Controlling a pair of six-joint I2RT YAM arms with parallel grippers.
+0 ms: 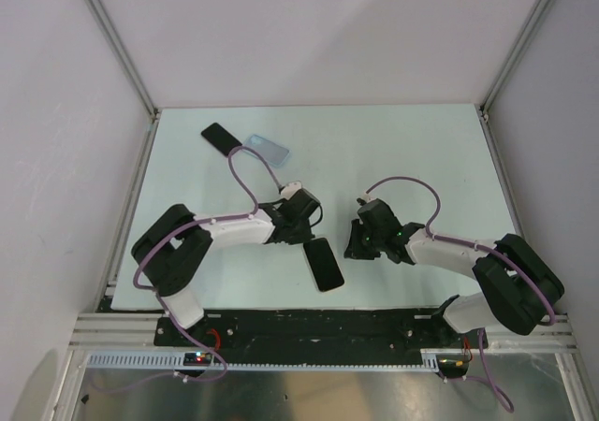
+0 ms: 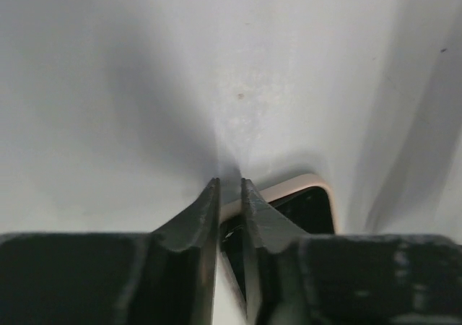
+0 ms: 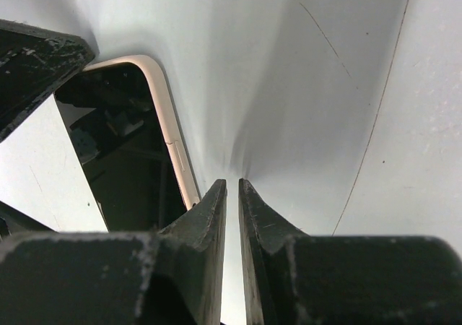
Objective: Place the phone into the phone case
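While both arms leaned in over the table (image 1: pixel 421 159), the phone (image 1: pixel 326 264) lay flat near them, dark glossy face up with a pale rim. Its long axis ran near to far but skewed, the near end swung right and the far end left; which end was its top could not be told. At the phone's far end the left gripper (image 2: pixel 229 184) stood over a corner, fingers drawn to a narrow slit; whether they nipped the rim was unclear. Just right of that far end, the right gripper (image 3: pixel 231 184) pointed at bare table, fingers almost together, nothing between. Well beyond the phone, far left, lay the case (image 1: pixel 269 148), long axis crosswise, a black slab (image 1: pixel 222 138) just beside it.
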